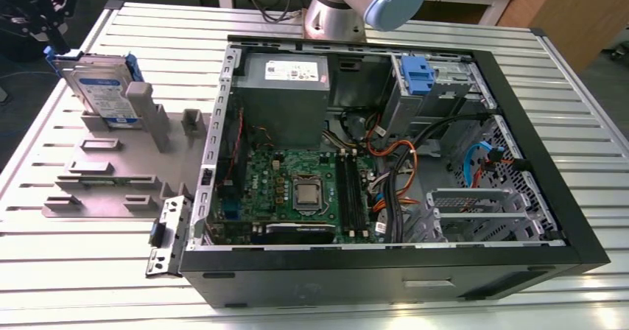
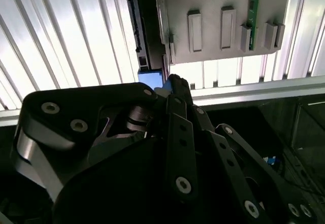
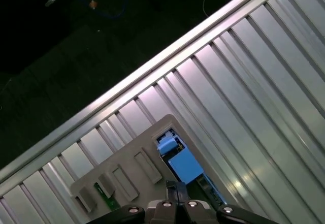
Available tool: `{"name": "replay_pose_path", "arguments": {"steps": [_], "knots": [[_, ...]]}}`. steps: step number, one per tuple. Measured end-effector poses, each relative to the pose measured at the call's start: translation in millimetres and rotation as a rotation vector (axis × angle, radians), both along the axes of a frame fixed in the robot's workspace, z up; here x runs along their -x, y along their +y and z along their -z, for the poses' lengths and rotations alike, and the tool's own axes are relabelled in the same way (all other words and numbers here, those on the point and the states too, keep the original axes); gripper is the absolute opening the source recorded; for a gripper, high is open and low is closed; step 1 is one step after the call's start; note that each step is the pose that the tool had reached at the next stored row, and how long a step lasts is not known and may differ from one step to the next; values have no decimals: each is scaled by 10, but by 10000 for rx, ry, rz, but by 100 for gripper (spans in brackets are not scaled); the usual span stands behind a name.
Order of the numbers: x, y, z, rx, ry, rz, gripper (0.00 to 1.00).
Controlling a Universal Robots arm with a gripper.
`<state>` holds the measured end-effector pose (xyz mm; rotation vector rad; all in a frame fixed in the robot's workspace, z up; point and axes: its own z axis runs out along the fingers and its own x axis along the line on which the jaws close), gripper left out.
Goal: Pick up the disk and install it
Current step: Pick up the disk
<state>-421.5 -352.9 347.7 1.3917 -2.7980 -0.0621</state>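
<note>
The disk [image 1: 102,90] stands on edge in a slot of the grey fixture [image 1: 103,179], with its labelled face and blue rails rising clear of the fixture's posts. It is probably rigid, dense for its size, smooth on its metal faces and sensitive to knocks, and the plastic rails would likely flex. Pinching the free upper part across the two flat faces seems the safest hold. The gripper [image 3: 175,187] hangs above the fixture, jaws drawn together on nothing. Beside the fixture, on the slatted desk [image 1: 550,79], lies the open computer case [image 1: 393,280].
</note>
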Motion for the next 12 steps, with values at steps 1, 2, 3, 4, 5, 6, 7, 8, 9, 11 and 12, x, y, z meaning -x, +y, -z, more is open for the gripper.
{"name": "replay_pose_path", "arguments": {"steps": [1,2,3,4,5,6,7,8,9,11,12], "knots": [[0,0,0,0,1,-156,11],[1,0,0,0,0,-258,11],[1,0,0,1,1,-326,11],[1,-1,0,1,2,-393,11],[1,-1,0,1,1,-472,11],[1,-1,1,0,1,-563,11],[1,-1,1,1,1,-665,11],[1,-1,2,0,1,-767,11],[1,-1,2,0,0,-852,11],[2,-1,2,0,0,-913,11],[2,-1,2,0,1,-919,11]]}}
